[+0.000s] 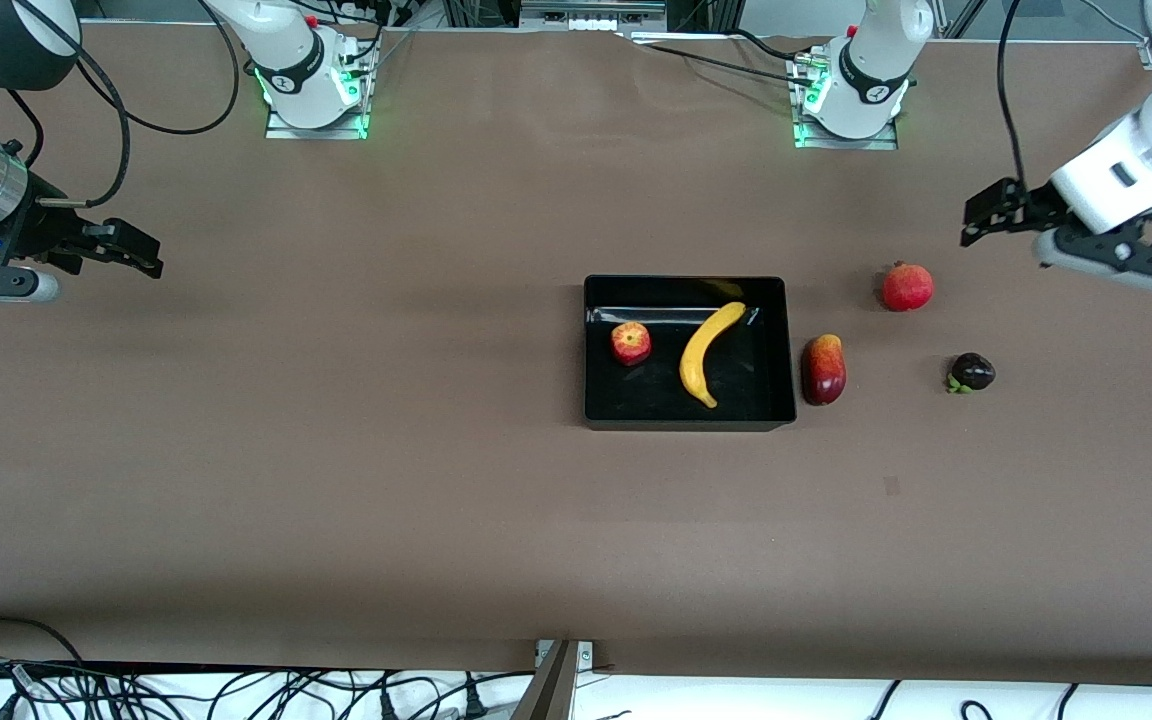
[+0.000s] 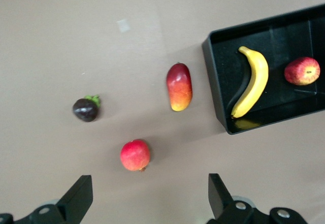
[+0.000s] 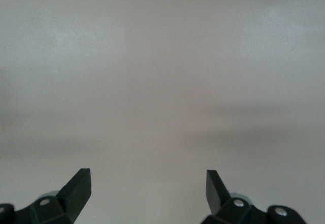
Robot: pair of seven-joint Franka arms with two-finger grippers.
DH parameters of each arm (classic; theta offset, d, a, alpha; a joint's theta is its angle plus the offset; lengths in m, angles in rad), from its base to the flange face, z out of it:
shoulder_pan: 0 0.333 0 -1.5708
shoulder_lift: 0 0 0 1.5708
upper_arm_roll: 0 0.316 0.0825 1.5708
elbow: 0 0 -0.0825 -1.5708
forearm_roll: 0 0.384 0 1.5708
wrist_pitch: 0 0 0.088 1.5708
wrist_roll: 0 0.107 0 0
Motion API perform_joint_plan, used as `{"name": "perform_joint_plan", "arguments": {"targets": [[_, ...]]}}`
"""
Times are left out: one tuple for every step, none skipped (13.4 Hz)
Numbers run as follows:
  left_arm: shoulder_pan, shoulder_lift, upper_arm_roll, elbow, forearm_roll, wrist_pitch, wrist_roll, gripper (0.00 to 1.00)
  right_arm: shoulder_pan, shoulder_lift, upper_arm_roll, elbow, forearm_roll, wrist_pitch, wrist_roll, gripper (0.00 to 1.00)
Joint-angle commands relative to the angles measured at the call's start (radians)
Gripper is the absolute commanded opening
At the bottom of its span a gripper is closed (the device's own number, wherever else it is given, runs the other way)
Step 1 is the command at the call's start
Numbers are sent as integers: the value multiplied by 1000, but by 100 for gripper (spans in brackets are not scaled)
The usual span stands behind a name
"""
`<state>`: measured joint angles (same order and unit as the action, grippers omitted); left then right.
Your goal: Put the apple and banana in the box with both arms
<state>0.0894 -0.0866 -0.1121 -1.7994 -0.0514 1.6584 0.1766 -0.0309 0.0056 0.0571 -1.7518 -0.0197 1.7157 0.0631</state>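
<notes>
A robotics lab, by the look of it: two white jointed arm bases (image 1: 311,75) bolted on metal plates with green status lights along one edge of a long brown-covered table (image 1: 336,480), and loose black cables (image 1: 236,690) tangled under the edge nearest the front camera.

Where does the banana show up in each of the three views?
Front view: the banana lies in the box, beside the apple, on the side toward the left arm's end.
Left wrist view: the banana is in the box, between the apple and the box wall.
Right wrist view: not in it; only bare table and the open right gripper.
Shared landmark: the box, in the front and left wrist views.
</notes>
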Motion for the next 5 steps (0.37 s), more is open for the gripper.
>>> {"name": "perform_joint_plan", "arguments": {"targets": [[38, 1, -3, 20, 19, -20, -23, 100, 0, -10, 1, -3, 0, 2, 9, 100], [38, 1, -3, 21, 19, -14, -28, 100, 0, -10, 3, -3, 0, 2, 9, 100], [39, 1, -3, 25, 19, -9, -34, 100, 0, -10, 3, -3, 0, 2, 9, 100], [42, -1, -1, 26, 18, -9, -35, 100, 0, -10, 1, -3, 0, 2, 9, 100], [49, -1, -1, 28, 18, -8, -35, 100, 0, -10, 1, -3, 0, 2, 9, 100]]}}
